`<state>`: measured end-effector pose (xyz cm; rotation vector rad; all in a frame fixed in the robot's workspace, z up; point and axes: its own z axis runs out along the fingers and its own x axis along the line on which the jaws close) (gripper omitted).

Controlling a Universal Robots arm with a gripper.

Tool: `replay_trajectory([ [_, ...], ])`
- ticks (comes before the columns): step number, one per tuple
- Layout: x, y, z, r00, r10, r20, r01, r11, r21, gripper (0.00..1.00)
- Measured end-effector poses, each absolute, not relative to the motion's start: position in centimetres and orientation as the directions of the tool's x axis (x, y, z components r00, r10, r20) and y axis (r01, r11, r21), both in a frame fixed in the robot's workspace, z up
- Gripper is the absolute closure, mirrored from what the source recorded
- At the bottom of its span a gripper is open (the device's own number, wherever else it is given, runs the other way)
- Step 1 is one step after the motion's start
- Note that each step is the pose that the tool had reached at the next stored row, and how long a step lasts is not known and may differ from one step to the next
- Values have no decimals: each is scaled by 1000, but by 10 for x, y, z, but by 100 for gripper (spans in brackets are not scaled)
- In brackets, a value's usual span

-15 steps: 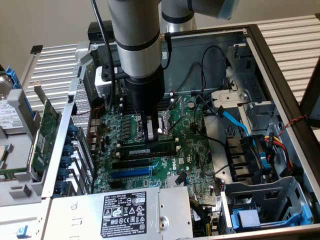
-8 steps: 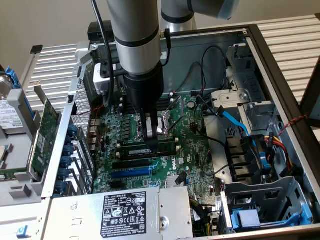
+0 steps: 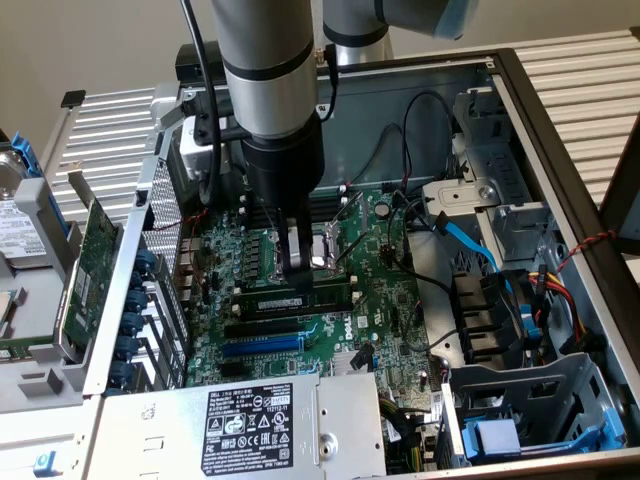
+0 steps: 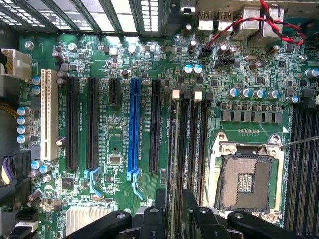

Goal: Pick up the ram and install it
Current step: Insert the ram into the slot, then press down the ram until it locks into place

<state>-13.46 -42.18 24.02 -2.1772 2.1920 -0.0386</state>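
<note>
Gripper [image 3: 297, 262]: part-open, fingers straddling the ram's top edge; a firm grip cannot be confirmed.
Ram [image 3: 295, 300]: directly beneath the fingertips, standing on edge in a slot [image 4: 192, 144] beside the socket [image 4: 246, 181].
Axis: ram runs along the slots, across the finger gap.
Writing: black label [image 3: 248, 418] on the power supply, text unreadable.

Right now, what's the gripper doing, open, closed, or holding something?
Gripper: low over the motherboard, right at the ram lying in its slot; open or shut cannot be told.
</note>
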Motion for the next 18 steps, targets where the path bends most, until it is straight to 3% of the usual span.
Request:
replay_trajectory([
  [18,-139,-422,243,-7,-1000,-22,-999,7,-32,72],
])
